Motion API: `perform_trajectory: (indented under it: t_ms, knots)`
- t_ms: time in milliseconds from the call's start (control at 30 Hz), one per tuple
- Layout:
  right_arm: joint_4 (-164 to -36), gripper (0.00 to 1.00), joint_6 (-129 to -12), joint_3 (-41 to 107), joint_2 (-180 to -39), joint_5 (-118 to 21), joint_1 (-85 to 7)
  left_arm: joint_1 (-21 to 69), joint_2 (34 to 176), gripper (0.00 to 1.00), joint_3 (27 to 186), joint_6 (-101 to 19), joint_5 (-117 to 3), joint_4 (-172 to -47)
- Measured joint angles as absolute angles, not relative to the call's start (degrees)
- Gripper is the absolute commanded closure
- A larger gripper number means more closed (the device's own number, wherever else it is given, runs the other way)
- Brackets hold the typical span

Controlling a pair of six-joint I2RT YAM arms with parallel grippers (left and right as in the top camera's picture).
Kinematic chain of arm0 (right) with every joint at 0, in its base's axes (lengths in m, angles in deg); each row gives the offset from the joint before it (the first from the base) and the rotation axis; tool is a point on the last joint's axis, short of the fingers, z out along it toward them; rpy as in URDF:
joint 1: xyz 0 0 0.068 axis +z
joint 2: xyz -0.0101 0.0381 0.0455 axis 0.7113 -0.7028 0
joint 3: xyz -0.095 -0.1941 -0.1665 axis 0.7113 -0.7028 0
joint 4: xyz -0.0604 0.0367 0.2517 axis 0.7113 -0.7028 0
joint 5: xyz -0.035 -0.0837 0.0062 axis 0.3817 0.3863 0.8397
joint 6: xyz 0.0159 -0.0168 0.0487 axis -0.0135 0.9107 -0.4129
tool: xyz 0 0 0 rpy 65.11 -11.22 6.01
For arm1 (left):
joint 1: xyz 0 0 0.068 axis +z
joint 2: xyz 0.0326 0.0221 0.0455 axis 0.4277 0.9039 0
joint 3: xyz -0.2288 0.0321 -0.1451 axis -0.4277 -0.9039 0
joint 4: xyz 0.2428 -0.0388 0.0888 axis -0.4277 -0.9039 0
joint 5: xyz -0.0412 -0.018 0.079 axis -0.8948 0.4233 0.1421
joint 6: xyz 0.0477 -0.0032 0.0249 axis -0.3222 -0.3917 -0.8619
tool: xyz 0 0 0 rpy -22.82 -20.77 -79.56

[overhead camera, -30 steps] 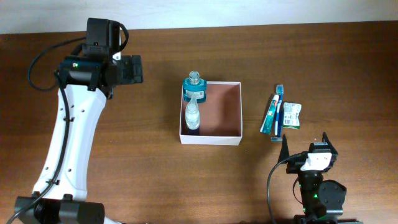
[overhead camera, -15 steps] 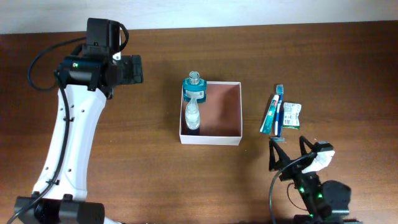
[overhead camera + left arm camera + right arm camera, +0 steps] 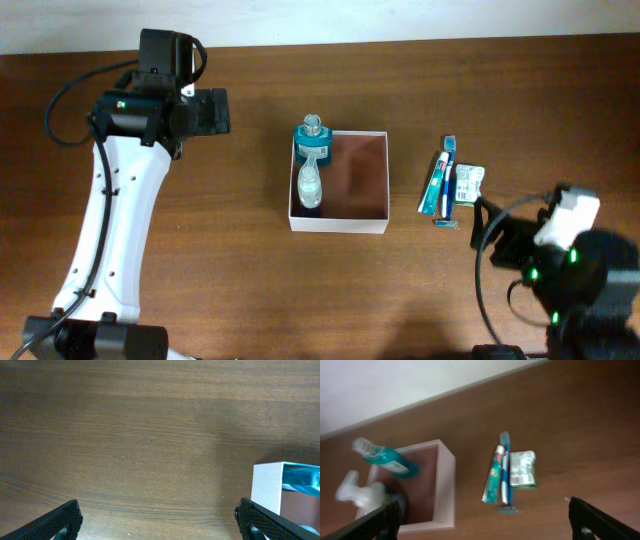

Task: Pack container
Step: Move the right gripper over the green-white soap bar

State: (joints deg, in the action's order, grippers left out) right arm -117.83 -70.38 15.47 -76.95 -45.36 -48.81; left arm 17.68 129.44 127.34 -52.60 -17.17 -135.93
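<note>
The container (image 3: 362, 182), a white-walled square box with a reddish-brown inside, sits mid-table. A teal mouthwash bottle (image 3: 313, 141) and a clear spray bottle (image 3: 310, 186) stand along its left wall. In the right wrist view the container (image 3: 447, 485) is at lower left. A toothpaste tube (image 3: 493, 480), a blue toothbrush (image 3: 505, 467), a green packet (image 3: 522, 468) and a small razor (image 3: 507, 509) lie right of it. My right gripper (image 3: 487, 522) hovers open above and in front of them. My left gripper (image 3: 160, 525) is open over bare wood, left of the container's corner (image 3: 267, 485).
The same loose items lie right of the container in the overhead view: toothpaste (image 3: 435, 186), toothbrush (image 3: 450, 178), packet (image 3: 468, 185). The left arm's white link (image 3: 110, 220) runs down the table's left side. A pale wall borders the table's far edge (image 3: 400, 20).
The right arm has swung up and to the right from the front edge, and is blurred with motion. The left arm and all objects have stayed still.
</note>
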Motion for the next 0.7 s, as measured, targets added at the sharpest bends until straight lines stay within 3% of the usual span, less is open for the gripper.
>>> perform_trajectory:
  t_ms: [167,567,700]
  knots:
    - [-119.4,0.02,-65.4,22.9,-89.5,-44.2,-48.8,17.7,129.4,0.0,127.3,-52.6,-17.2,-135.9]
    - [-119.4,0.01,-61.4,23.4,-107.5,-40.2,-48.8,17.7,129.4,0.0,127.3,-52.6,-17.1,-135.9]
    - [-118.1,0.14,-61.0,23.4,-112.6,-39.4,-48.8,17.7,129.4,0.01,127.3,-52.6,-17.2,-135.9]
